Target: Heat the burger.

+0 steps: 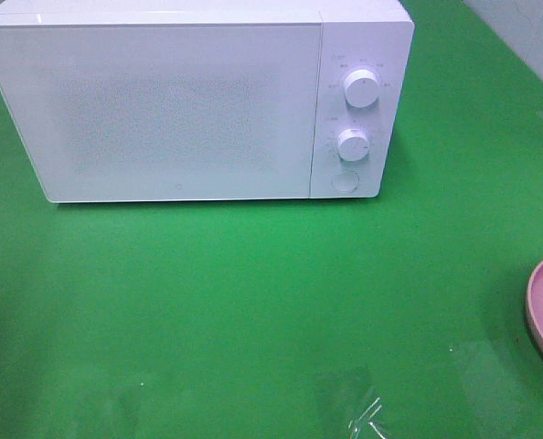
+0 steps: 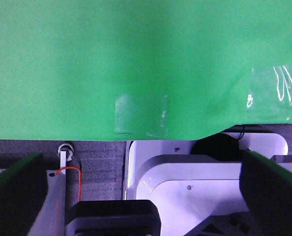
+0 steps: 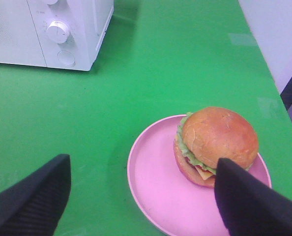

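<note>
Both grippers are spread and hold nothing: right gripper (image 3: 141,196) hangs near the round pink plate (image 3: 151,182), where the glossy golden-brown burger (image 3: 216,145) sits toward one edge; left gripper (image 2: 141,191) waits, probably for the closed white microwave (image 1: 162,110) door.
</note>
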Controlling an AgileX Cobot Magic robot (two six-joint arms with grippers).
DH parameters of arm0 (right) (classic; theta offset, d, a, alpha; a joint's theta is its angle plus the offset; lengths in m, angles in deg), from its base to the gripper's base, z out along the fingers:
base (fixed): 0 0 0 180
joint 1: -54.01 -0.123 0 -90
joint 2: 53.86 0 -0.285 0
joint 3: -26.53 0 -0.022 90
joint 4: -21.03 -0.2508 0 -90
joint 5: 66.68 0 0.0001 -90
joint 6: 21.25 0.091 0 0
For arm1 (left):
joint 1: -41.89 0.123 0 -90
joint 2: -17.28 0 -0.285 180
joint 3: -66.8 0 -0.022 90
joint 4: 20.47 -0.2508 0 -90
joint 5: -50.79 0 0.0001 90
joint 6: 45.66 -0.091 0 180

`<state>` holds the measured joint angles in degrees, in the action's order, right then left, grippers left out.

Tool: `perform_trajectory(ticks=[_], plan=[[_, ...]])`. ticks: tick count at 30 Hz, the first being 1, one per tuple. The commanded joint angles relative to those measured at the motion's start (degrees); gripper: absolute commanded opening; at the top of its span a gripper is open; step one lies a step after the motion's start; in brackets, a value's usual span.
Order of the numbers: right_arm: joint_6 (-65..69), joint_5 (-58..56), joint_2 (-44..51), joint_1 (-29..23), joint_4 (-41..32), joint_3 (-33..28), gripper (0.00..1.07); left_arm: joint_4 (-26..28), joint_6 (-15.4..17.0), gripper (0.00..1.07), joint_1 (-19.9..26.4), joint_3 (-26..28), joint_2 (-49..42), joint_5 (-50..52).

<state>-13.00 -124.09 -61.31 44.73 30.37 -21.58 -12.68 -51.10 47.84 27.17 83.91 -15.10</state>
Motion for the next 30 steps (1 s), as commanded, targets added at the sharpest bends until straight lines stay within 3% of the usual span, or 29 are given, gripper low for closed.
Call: perform_trajectory(ticks=[1, 5, 9, 18, 30], plan=[[-0.6, 0.1, 1.3, 0.3, -0.2, -0.1, 0.76, -0.4, -0.6, 0.98, 0.0, -1.7, -4.7, 0.2], [-0.6, 0.1, 1.3, 0.3, -0.2, -0.1, 0.76, -1.5, -0.7, 0.98, 0.0, -3.3, -10.9, 1.9], [-0.6, 0.1, 1.3, 0.3, -0.2, -0.1, 0.76, -2.8, -2.1, 0.98, 0.0, -8.6, -25.4, 6.2], [-0.6, 0.1, 1.3, 0.3, -0.2, -0.1, 0.76, -2.7, -1.8, 0.98, 0.0, -8.7, -40.2, 6.1], [-0.6, 0.1, 1.3, 0.3, -0.2, -0.1, 0.76, -2.3, -1.4, 0.98, 0.0, -8.7, -53.5, 6.1]])
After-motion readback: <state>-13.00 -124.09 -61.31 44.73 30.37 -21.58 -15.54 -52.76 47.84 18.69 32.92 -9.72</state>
